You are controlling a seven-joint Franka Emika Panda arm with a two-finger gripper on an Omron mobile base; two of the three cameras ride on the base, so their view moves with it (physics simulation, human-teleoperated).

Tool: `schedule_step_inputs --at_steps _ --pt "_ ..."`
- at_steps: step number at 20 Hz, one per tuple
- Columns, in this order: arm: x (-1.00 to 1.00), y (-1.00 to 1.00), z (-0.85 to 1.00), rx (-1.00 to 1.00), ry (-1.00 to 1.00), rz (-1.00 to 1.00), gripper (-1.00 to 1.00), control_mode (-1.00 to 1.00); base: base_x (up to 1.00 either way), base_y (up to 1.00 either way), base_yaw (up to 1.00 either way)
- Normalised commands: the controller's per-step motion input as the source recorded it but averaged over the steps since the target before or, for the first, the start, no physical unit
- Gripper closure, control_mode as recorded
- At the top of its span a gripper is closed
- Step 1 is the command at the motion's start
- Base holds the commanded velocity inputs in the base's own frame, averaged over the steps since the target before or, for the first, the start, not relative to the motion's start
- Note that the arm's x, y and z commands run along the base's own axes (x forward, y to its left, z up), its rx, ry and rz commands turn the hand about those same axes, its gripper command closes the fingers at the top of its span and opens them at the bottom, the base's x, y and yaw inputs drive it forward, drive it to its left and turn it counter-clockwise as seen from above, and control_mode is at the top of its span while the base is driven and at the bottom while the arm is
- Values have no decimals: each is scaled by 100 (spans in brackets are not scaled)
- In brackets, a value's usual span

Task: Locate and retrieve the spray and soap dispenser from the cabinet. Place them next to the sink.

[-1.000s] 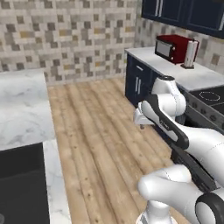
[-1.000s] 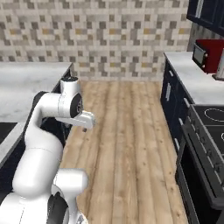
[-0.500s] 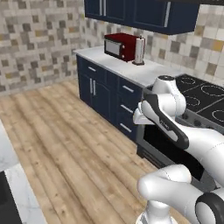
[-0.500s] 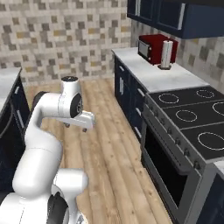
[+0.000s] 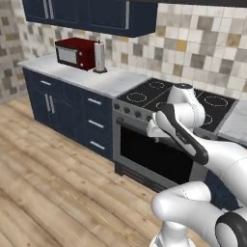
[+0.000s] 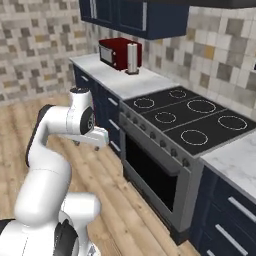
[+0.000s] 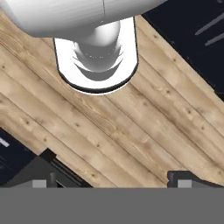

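Two dark fingertips (image 7: 43, 180) stand spread wide; the pincer (image 7: 116, 181) holds nothing and hangs over the wooden floor (image 7: 131, 127). Ahead stand the stove (image 5: 144, 144), navy drawers (image 5: 94, 123), and a white worktop (image 5: 103, 79) carrying a red microwave (image 5: 75, 53). Navy wall cabinets (image 5: 96, 14) hang above, doors shut.

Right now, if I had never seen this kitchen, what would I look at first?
Probably the bright red microwave on the white counter, with a paper towel roll standing right beside it under the navy wall cabinets. Next, the black stovetop with its ring burners, above the dark oven door. The white arm is folded in front of the oven, its open end effector pointing down at the wooden floor.
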Motion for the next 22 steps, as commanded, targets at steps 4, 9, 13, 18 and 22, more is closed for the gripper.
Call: schedule_step_inputs --at_steps 4,9,13,18,22 --pt "0 0 0 0 0 0 -100 100 -1 0 -50" --pt "0 0 0 0 0 0 -100 100 0 0 -50" --pt "0 0 0 0 0 0 -100 100 0 0 -50" --pt "0 0 0 0 0 0 -100 100 0 0 -50" --pt "0 0 0 0 0 0 -100 100 0 0 -50"
